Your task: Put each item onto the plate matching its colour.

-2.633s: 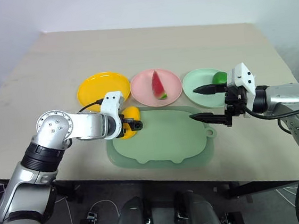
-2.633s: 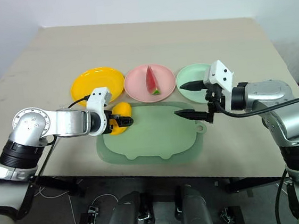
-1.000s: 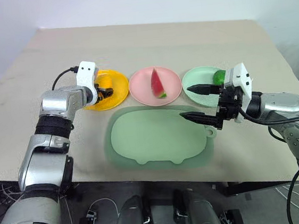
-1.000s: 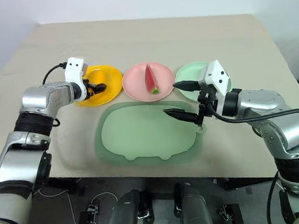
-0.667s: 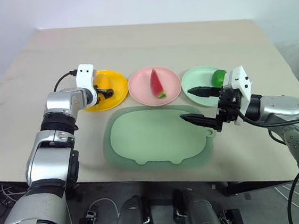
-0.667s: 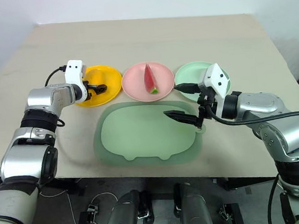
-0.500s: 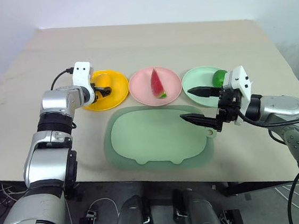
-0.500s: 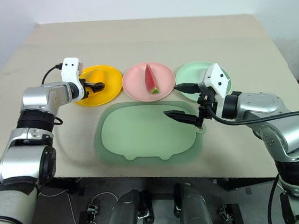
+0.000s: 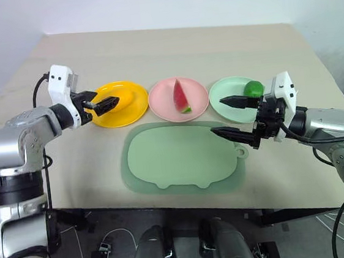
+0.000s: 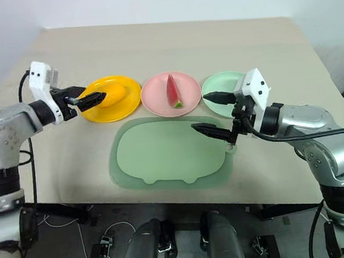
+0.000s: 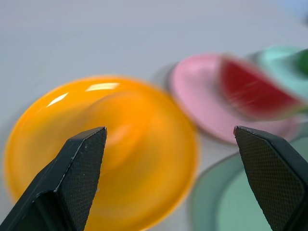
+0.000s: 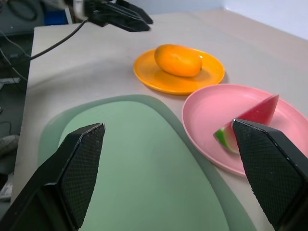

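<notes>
Three toy fruits sit on matching plates: mango point(image 10: 114, 94) on the yellow plate point(image 10: 129, 104), watermelon wedge point(image 10: 172, 92) on the pink plate point(image 10: 156, 100), lime point(image 9: 254, 88) on the mint plate point(image 9: 224, 99). Both the left gripper point(image 9: 106, 102), at the yellow plate's 9 o'clock, and the right gripper point(image 9: 231, 117), at the pig-shaped mat's point(image 9: 176, 165) 2 o'clock, hold jaws wide and empty.

Glossy plastic yellow plate point(image 9: 120, 103); shiny lime point(image 9: 254, 88); matt table point(image 9: 170, 49).

yellow mango point(image 12: 178, 60), pink plate point(image 9: 164, 99), green lime point(image 9: 254, 88)

Beige table point(image 9: 170, 49) bears yellow plate point(image 9: 134, 107), pink plate point(image 9: 196, 97), mint plate point(image 9: 225, 92) (one row), pig-shaped mat point(image 9: 175, 162).
</notes>
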`<state>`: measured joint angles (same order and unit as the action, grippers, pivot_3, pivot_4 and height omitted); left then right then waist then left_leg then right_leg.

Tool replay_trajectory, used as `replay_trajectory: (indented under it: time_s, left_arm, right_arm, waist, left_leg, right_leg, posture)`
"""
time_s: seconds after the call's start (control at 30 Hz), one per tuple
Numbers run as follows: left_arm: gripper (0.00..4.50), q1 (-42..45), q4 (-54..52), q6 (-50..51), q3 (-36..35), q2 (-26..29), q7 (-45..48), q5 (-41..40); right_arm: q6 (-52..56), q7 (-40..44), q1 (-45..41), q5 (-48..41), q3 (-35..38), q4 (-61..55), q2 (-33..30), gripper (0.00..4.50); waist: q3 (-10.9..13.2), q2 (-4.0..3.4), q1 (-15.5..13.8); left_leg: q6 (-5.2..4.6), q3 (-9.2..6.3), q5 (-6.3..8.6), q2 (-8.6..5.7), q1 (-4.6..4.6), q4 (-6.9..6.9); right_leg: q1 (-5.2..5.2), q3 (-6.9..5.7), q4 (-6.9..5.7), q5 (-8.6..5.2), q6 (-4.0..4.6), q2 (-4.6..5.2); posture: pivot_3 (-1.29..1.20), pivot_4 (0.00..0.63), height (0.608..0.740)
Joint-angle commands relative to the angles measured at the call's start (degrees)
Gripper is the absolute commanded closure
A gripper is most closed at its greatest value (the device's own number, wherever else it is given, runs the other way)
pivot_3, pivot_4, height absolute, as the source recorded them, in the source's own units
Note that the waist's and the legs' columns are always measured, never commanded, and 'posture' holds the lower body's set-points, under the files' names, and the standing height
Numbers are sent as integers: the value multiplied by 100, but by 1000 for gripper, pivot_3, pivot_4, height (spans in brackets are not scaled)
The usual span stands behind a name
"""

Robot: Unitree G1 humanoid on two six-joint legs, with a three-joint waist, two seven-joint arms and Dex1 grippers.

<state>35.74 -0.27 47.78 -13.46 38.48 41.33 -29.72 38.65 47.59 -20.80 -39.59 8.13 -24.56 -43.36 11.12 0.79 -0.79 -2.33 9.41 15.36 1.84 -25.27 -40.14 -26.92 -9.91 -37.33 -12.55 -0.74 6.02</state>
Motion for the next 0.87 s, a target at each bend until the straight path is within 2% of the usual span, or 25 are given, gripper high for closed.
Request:
replay_trajectory:
  time_s: [0.03,0.1,0.23,0.4,0.6,0.87]
  left_arm:
    - [47,-706,-590,-1202,-114,-148,748,-153]
    - [47,-1243,-673,-2121,129,-265,1040,175]
    - [47,-1775,-404,-3352,187,-549,1656,226]
    - [47,-1849,-110,-3845,27,-629,2032,-25]
    - [47,-1939,-20,-3752,-384,-397,2374,-532]
    - [47,-2272,-125,-3877,-329,-406,2577,-605]
  right_arm:
    - [-247,-119,140,-87,242,-187,199,0]
    - [-329,-239,268,-123,292,-255,371,0]
    - [-185,-262,527,-244,283,-414,411,0]
    - [-126,-330,791,-419,332,-695,383,0]
    - [-45,-270,934,-626,414,-734,271,0]
    - [-182,-265,1140,-479,412,-690,222,0]
  waist:
    - [-1,0,4]
    - [-4,-1,11]
    - [-4,-3,2]
    - [-4,-3,8]
    - [-4,-3,11]
    - [-4,-3,-1]
  left_leg:
    - [1,0,0,-1,1,0]
    - [0,0,1,-1,3,2]
    - [0,1,1,-1,1,4]
    - [-7,-1,5,1,2,3]
    - [-11,-1,6,1,2,4]
    - [-30,-4,17,1,4,3]
  right_leg:
    - [2,0,4,0,1,1]
    - [6,0,11,1,1,1]
    - [4,-2,11,2,3,0]
    - [6,-3,18,3,8,0]
    - [7,-4,18,5,7,-3]
    - [13,-4,25,-7,-11,-5]
  posture:
    - [0,150,696]
    - [0,150,696]
    - [0,150,696]
    - [0,150,696]
    - [0,150,696]
    - [0,150,696]
